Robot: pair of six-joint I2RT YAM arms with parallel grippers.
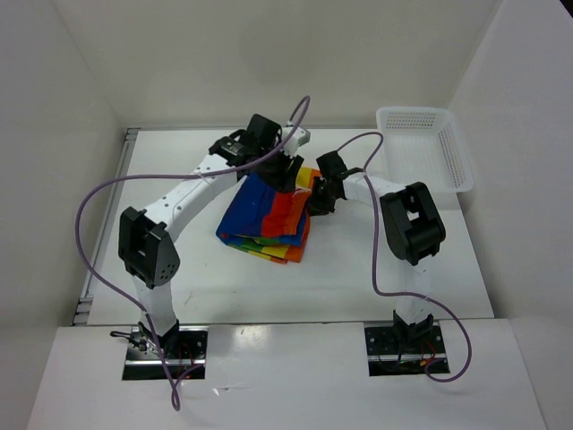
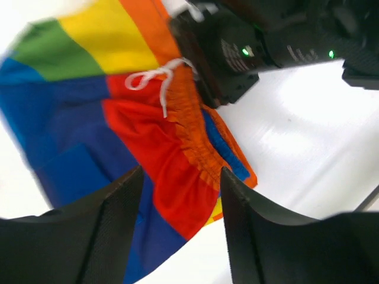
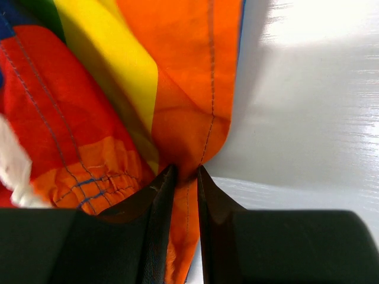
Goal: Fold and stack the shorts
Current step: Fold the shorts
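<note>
The shorts [image 1: 267, 218], striped in blue, green, yellow, orange and red, lie partly folded in the middle of the table. My left gripper [image 1: 288, 170] hovers over their far edge. In the left wrist view it [image 2: 181, 171] stands open above the red panel and gathered orange waistband [image 2: 198, 139], holding nothing. A white drawstring [image 2: 155, 80] lies on the cloth. My right gripper [image 1: 315, 199] is at the shorts' right side. In the right wrist view it [image 3: 186, 168] is slightly open around a fold of orange cloth [image 3: 195, 118].
A white mesh basket [image 1: 464, 166] stands at the back right of the table. White walls close in the left, back and right. The right arm's wrist [image 2: 237, 53] sits close to the left gripper over the shorts.
</note>
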